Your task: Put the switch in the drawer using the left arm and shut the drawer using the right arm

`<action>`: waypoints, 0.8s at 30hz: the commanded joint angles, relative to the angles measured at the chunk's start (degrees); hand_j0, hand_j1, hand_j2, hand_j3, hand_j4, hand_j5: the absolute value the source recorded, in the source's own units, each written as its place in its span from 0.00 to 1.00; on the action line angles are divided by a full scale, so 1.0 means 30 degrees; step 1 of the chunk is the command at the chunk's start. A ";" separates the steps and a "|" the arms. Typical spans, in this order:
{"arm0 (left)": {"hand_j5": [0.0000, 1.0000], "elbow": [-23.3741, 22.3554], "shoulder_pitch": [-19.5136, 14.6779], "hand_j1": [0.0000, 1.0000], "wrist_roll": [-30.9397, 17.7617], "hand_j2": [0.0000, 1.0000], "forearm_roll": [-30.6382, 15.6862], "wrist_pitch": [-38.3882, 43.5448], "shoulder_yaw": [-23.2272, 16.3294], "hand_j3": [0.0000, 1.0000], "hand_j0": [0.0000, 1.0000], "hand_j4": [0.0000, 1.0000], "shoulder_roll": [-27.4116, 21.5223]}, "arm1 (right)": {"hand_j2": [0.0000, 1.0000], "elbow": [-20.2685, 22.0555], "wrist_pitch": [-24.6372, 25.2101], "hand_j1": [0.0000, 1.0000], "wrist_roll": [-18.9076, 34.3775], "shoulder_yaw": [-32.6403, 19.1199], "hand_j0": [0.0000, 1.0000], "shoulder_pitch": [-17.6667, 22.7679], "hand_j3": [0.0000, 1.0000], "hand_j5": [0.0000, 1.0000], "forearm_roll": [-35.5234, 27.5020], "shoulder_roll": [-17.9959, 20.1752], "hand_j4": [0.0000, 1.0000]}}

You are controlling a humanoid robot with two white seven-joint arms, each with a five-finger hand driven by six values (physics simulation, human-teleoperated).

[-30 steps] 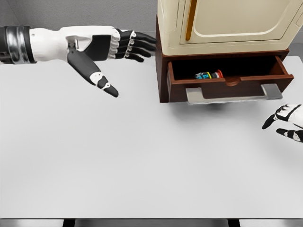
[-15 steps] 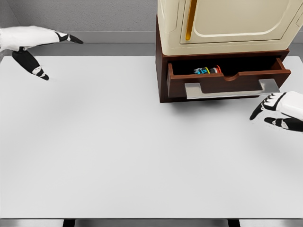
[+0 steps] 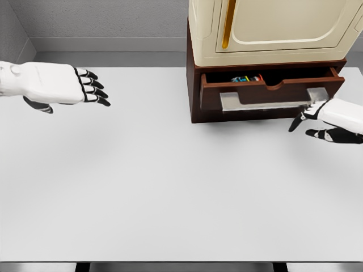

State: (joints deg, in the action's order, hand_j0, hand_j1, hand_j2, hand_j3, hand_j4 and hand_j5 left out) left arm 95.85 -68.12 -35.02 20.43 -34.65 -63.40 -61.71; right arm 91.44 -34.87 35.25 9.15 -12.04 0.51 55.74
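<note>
The switch [image 3: 247,79], a small multicoloured device, lies inside the brown drawer [image 3: 271,89], only its top showing above the drawer front. The drawer stands partly pushed in, its grey handle [image 3: 264,100] facing me. My right hand [image 3: 309,117] is open at the handle's right end, fingers touching or nearly touching the drawer front. My left hand [image 3: 93,90] hovers over the table's far left, fingers relaxed and holding nothing.
A cream cabinet [image 3: 272,28] with a yellow handle sits on top of the brown drawer unit. The white table [image 3: 170,187] stretches across the view, with a grey wall behind it.
The drawer has slid further in, pushed by my right hand, which moved up to its front. My left hand came back from the far-left edge toward the table's left side.
</note>
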 commanded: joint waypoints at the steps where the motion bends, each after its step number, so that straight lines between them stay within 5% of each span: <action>1: 1.00 -0.0015 0.0029 1.00 0.0007 1.00 -0.0013 -0.0116 -0.0019 1.00 1.00 1.00 -0.0084 | 0.56 -0.0771 -0.0043 0.56 -0.0083 0.0582 0.56 -0.0058 0.56 0.56 0.0122 -0.0036 0.56; 6: 1.00 0.0043 0.0059 1.00 0.0007 1.00 -0.0013 -0.0116 -0.0048 1.00 1.00 1.00 -0.0114 | 0.57 -0.2236 -0.0043 0.57 -0.0083 0.1403 0.57 -0.1172 0.57 0.57 0.0122 -0.0154 0.57; 14: 1.00 0.0014 0.0351 1.00 0.0007 1.00 -0.0013 -0.0116 -0.0429 1.00 1.00 1.00 -0.0114 | 0.57 -0.2236 -0.0043 0.57 -0.0083 0.2457 0.57 -0.2080 0.57 0.57 0.0180 -0.0183 0.57; 18: 1.00 -0.0015 0.0850 1.00 0.0007 1.00 -0.0453 -0.0116 -0.1249 1.00 1.00 1.00 -0.0202 | 0.74 -0.1330 -0.0043 0.74 -0.0083 0.3746 0.74 -0.2051 0.74 0.74 0.0502 -0.0183 0.74; 19: 1.00 -0.0015 0.0850 1.00 0.0007 1.00 -0.0453 -0.0116 -0.1278 1.00 1.00 1.00 -0.0173 | 1.00 -0.0421 -0.0043 1.00 -0.0083 0.3747 1.00 -0.1964 1.00 1.00 0.0473 -0.0183 1.00; 24: 1.00 -0.0015 0.0850 1.00 0.0007 1.00 -0.0482 -0.0116 -0.1278 1.00 1.00 1.00 -0.0202 | 1.00 0.0342 -0.0043 1.00 -0.0083 0.3747 1.00 -0.1758 1.00 1.00 0.0473 -0.0154 1.00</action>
State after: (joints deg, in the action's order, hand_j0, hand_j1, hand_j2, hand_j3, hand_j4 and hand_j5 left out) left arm 95.82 -65.57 -35.02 19.28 -35.12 -67.17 -62.26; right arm 91.38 -35.17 35.02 20.19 -17.31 2.31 55.16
